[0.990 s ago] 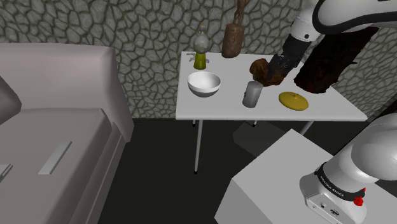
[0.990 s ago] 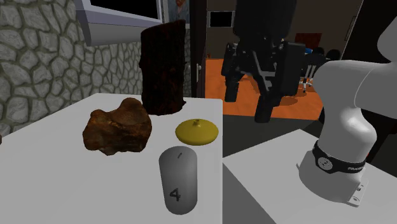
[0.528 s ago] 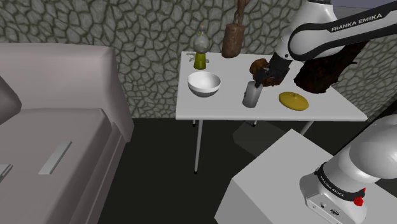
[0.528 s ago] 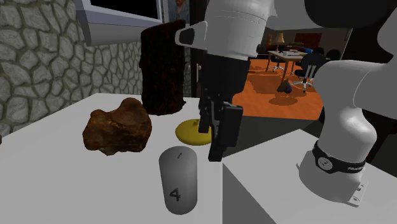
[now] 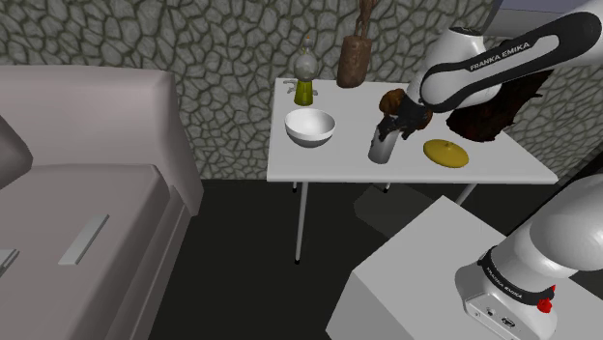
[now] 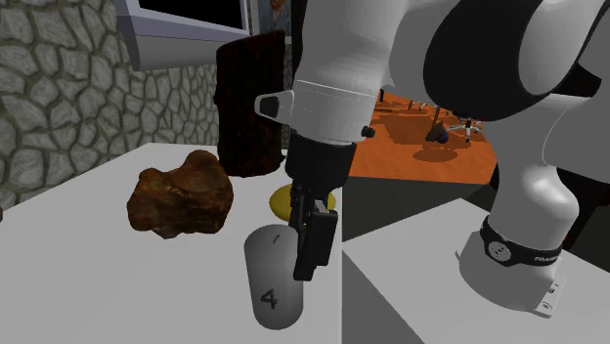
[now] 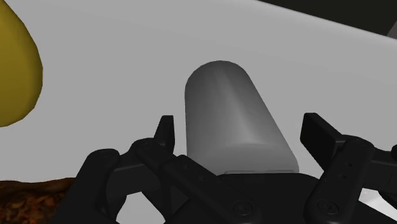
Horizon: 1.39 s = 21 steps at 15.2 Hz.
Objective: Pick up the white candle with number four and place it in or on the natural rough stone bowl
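At the shoulder view's left a grey sofa [image 5: 87,164] stands well apart from the bench [image 5: 338,166]; on the bench's left part sits the white bowl [image 5: 309,127], with a small green bottle [image 5: 305,89] at the far edge behind it; between bowl and candle the bench is bare, so I judge a carry leftward open once the candle is lifted above the bowl's rim; the grey candle [image 5: 382,150], marked with a four, stands upright toward the middle, close to the near edge; the hand [image 5: 388,127] has dropped within the last second from high up on the robot's side to the candle's top; the wrist view shows its fingers [image 7: 167,130] wide apart, one on each side of the candle, neither touching it, holding nothing; the approach looks done and closing comes next; to the right lie a yellow disc [image 5: 445,152] and a dark log [image 5: 493,111], near enough to mind.
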Tool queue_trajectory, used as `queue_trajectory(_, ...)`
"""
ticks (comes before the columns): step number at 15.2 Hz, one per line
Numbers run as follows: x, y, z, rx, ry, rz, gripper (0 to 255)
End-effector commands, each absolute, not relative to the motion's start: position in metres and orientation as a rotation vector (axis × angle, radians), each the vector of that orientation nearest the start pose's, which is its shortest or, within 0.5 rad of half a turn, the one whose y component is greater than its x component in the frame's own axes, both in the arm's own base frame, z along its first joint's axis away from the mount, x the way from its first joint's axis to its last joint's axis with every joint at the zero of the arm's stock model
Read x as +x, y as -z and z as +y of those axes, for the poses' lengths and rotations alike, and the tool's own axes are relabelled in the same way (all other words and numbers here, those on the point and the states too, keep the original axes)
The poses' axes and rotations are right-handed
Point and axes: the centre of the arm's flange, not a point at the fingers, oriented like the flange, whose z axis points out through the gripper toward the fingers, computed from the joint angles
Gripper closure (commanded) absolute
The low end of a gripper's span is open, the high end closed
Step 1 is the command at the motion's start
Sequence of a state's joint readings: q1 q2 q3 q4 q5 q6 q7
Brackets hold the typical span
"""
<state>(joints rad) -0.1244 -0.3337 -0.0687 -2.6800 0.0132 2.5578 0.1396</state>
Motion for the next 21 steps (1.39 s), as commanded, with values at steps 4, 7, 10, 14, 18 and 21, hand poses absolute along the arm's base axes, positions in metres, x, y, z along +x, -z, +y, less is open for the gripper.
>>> queue_trajectory(4,0.411,-0.346,-0.079,-3.053,0.330,0.527,0)
queue_trajectory(7,0.411,-0.346,-0.079,-3.053,0.330,0.527,0)
queue_trajectory(10,0.410,-0.346,-0.079,-3.053,0.330,0.527,255)
queue_trajectory(14,0.411,-0.346,-0.079,-3.053,0.330,0.527,255)
queue_trajectory(18,0.411,-0.346,-0.079,-3.053,0.330,0.527,255)
queue_trajectory(21,0.411,-0.357,-0.079,-3.053,0.330,0.527,255)
